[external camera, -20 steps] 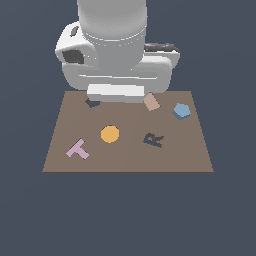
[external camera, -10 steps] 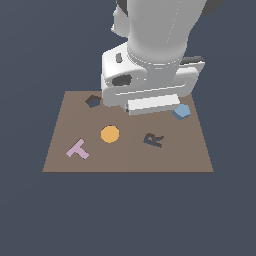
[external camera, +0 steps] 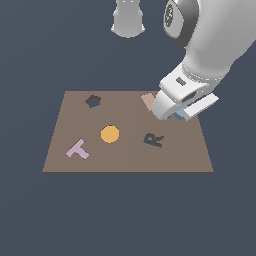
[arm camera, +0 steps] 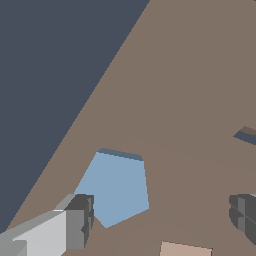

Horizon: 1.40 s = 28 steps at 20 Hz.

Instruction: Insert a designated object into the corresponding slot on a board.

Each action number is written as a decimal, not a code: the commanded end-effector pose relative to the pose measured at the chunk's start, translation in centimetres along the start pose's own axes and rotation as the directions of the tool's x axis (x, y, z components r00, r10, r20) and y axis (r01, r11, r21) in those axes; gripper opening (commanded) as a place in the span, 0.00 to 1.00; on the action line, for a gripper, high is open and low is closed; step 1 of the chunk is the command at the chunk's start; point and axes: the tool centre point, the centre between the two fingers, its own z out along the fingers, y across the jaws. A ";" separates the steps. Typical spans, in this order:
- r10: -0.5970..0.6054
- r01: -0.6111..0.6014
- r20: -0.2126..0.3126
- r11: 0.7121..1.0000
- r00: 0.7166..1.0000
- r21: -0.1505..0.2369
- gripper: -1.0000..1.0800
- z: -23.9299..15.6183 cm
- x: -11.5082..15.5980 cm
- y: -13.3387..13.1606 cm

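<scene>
I've swung the arm across: a second ago it hung over the back middle of the board [external camera: 125, 155], now it's low over the far corner on the exterior view's right, and the slot [external camera: 93, 101], half hidden before, is in plain sight. The claw [arm camera: 160, 217] is spread wide, nothing in it; one finger [arm camera: 80, 220] stands right by the block [arm camera: 117, 185], the other finger [arm camera: 243, 212] is well off to the far side. The block lies flat on the board, close to its edge; from outside I catch only a sliver of blue [external camera: 179, 115] under the hand. The slot sits empty at the opposite back corner, well apart from the block. The tan piece [external camera: 148, 101] is just beside the hand. Disc [external camera: 110, 134], R [external camera: 153, 140] and pink T [external camera: 78, 149] haven't moved.
</scene>
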 end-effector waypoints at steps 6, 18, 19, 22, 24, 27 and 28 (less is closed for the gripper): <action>-0.120 0.120 -0.006 0.993 0.993 -0.005 0.96 1.7 0.1 -3.3; -0.121 0.121 -0.005 0.993 0.993 -0.006 0.96 3.7 0.1 -3.3; -0.121 0.121 -0.005 0.993 0.993 -0.006 0.96 3.8 0.1 -3.3; -0.121 0.121 -0.005 0.993 0.993 -0.006 0.00 3.8 0.1 -3.3; -0.121 0.121 -0.005 0.993 0.993 -0.006 0.00 3.8 0.1 -3.3; -0.121 0.121 -0.005 0.993 0.993 -0.006 0.00 3.8 0.1 -3.3; -0.121 0.121 -0.005 0.993 0.993 -0.006 0.00 3.8 0.1 -3.3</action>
